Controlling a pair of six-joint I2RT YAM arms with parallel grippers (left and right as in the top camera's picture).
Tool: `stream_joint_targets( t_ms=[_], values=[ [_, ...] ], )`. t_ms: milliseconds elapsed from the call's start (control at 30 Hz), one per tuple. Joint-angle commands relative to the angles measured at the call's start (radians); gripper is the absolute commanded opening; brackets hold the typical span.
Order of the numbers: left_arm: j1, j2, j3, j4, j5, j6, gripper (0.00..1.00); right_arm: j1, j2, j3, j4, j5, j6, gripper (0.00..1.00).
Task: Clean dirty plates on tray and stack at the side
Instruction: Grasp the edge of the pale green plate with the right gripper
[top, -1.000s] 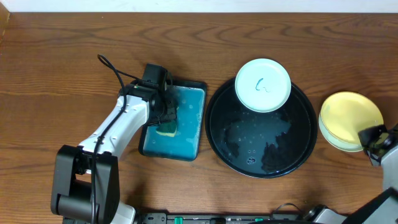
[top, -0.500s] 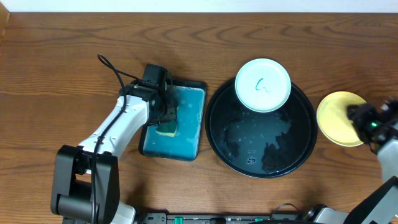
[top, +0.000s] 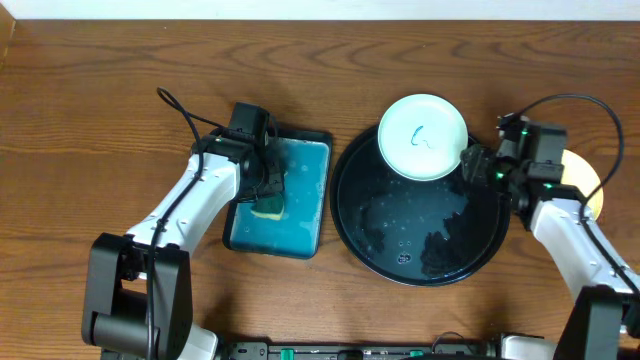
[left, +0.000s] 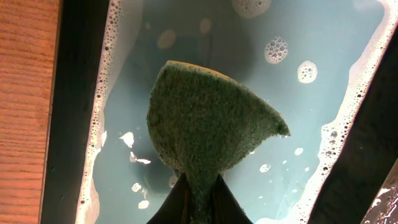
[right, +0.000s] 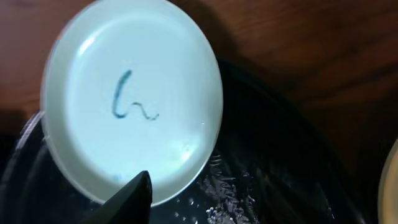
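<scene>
Now the left fingers (left: 169, 211) are clenching a green sponge (left: 208, 130) and holding it over the soapy water of the teal tray (top: 300, 225). The black tray (top: 420, 255) is lying in the middle of the table (top: 100, 100), and one pale mint plate (top: 423, 136) is sitting on its far part, showing a thin blue squiggle (right: 132, 99). The right fingers (right: 134, 196) are hovering at the right edge of this plate; they are about half open. A yellow plate (top: 592, 190) is resting on the table to the right of the black tray, partly hidden behind the right arm (top: 570, 225).
</scene>
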Motion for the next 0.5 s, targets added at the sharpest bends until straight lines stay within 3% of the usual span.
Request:
stream_joint_targets(
  t_ms=[0,233,467],
  values=[
    [0.002,0.005,-0.008,-0.003,-0.004,0.021,0.07,0.039,0.099,0.011,0.031,0.118,0.102,0.50],
    [0.002,0.005,-0.008,-0.003,-0.004,0.021,0.07,0.070,0.238,0.011,0.171,0.083,0.201,0.45],
    [0.002,0.005,-0.008,0.000,-0.005,0.021,0.07,0.076,0.260,0.011,0.196,0.047,0.222,0.14]
  ],
)
